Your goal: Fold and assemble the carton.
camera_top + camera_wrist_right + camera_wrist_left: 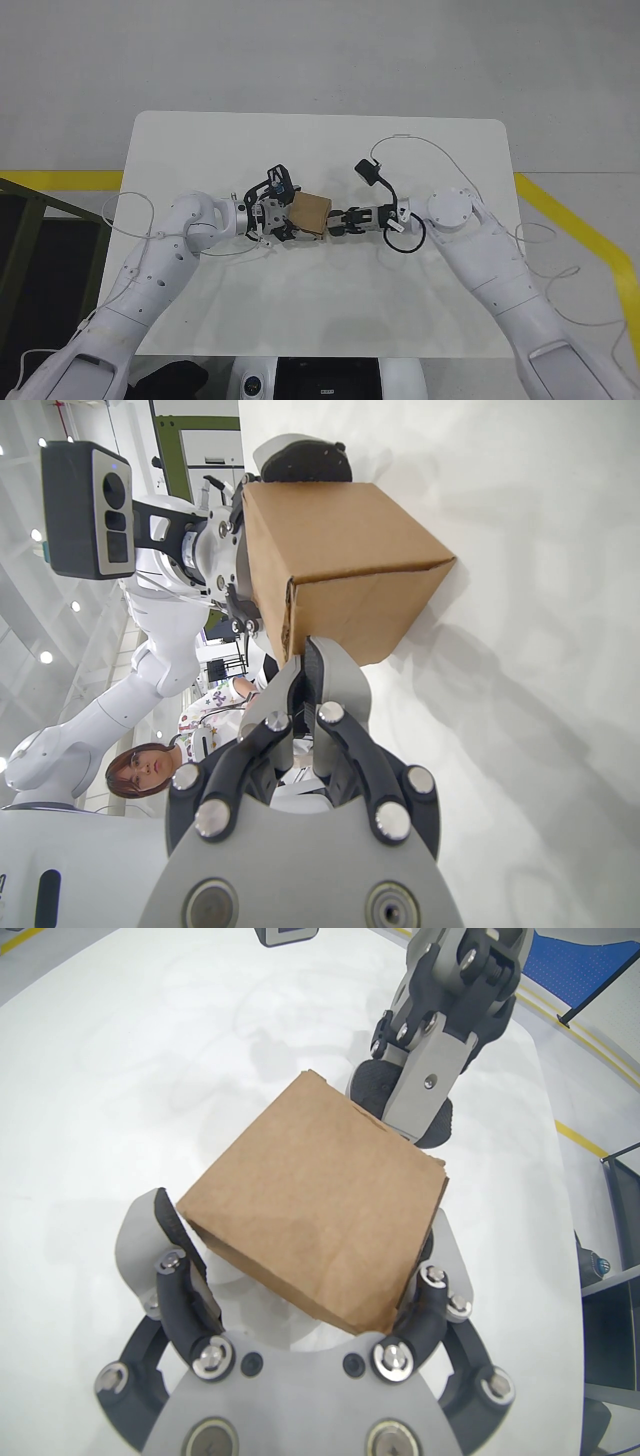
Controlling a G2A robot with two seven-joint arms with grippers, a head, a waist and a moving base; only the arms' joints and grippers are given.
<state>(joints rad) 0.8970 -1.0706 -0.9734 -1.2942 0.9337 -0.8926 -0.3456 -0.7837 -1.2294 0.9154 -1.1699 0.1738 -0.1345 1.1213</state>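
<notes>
Brown carton [310, 213] near the middle of the table [400, 300], between open fingers [172, 1233] of the left gripper [300, 1228], fingers [332, 680] of the right gripper [306, 660] pressed together, touching its other side.

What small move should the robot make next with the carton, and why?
Probably draw both tools back from the carton, since the left tool is not gripping it. The right tool is shut, its tip against the end edge, where a seam looks slightly open; the left tool's fingers are open on opposite sides of the carton.
</notes>
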